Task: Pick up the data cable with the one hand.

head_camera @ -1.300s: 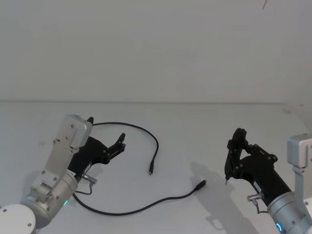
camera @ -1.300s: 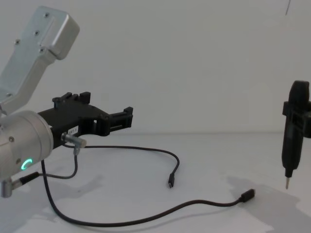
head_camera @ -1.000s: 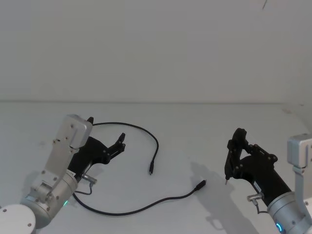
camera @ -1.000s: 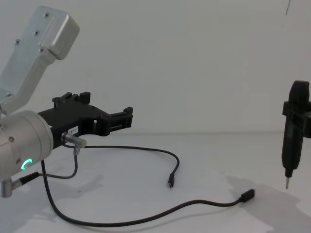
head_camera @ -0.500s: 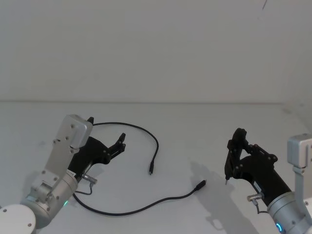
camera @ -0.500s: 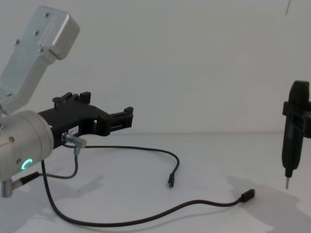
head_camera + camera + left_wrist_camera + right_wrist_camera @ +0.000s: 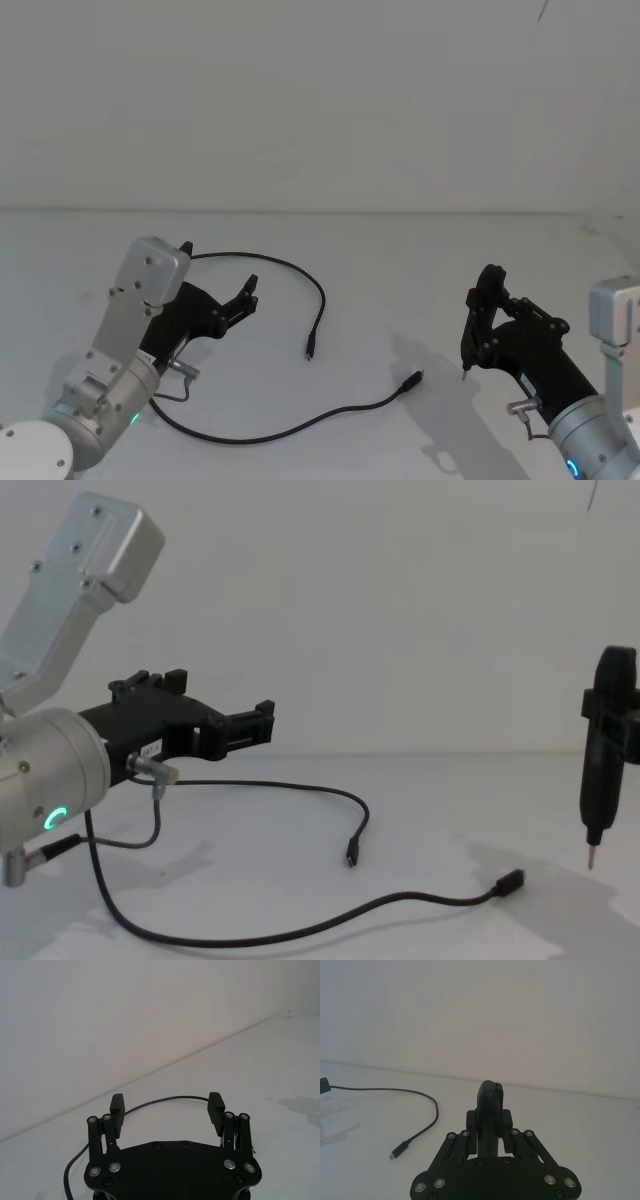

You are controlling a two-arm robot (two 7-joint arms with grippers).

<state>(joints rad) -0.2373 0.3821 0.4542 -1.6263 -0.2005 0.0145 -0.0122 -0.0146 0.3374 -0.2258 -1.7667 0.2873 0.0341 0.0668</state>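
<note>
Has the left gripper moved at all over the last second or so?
No. In the head view the left gripper, open, sits at the same spot over the data cable's loop as before.

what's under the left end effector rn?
The data cable arcs across the white table beneath the open left end effector, untouched. Where it passes below the silver wrist, it is covered.

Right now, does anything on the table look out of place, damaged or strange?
Nothing stands out. The data cable lies in a loose curve on the table, with both plugs resting on the surface. The left gripper is open, raised above the cable's left part. The right gripper is shut, off to the right.
</note>
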